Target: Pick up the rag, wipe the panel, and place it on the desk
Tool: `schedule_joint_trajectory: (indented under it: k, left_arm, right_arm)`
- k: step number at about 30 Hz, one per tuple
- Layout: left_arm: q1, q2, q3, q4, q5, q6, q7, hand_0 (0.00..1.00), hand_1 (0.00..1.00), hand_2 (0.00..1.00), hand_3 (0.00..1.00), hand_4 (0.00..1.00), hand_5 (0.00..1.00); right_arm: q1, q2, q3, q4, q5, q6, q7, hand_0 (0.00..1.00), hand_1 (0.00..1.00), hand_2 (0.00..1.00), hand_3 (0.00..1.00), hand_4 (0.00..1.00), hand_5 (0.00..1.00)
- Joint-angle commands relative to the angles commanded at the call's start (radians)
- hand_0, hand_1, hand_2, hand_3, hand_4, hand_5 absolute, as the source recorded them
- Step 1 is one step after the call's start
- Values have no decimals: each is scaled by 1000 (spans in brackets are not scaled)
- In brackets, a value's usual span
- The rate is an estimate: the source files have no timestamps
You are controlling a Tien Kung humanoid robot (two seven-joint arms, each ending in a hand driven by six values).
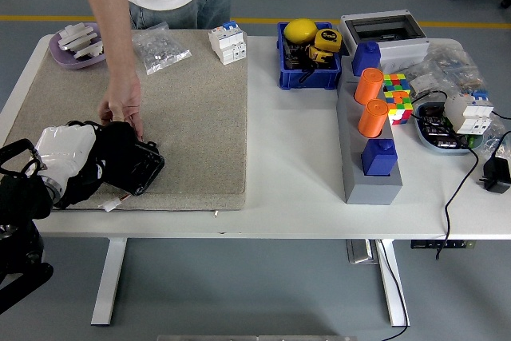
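A black glossy panel (145, 168) lies on the beige mat (192, 117) near its front left corner. Only the panel's right end shows. A black rag (110, 152) covers the rest of it. My left hand (80, 162), white-shelled on a black arm, comes in from the lower left and is shut on the rag, pressing it onto the panel. A person at the far side reaches down with one hand (123, 109), fingers resting on the panel's far edge. My right arm is out of view.
At the mat's back edge are a purple tray (73, 45), a plastic bag of parts (158, 47) and white breakers (227, 42). To the right stand a blue bin (307, 55), a grey block with orange cylinders (369, 129), a colour cube (396, 95) and cables.
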Motion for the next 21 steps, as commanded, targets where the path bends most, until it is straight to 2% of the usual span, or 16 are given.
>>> schedule_joint_trajectory:
  k: [5,13,21]
  left_arm:
    - [-6,-7,46,-48,-13,-7,0,243,212,510,546,515,3]
    - [-9,-26,94,-93,-19,-5,0,241,212,512,548,525,7]
    - [-1,-31,75,-95,-21,4,0,238,210,510,548,538,19]
  right_arm:
    - [0,-1,8,1,-6,-1,1,811,680,703,660,990,777]
    - [-2,0,11,2,-12,0,3,811,680,703,659,989,776]
    - [-3,0,7,2,-11,-1,3,811,680,703,659,989,775]
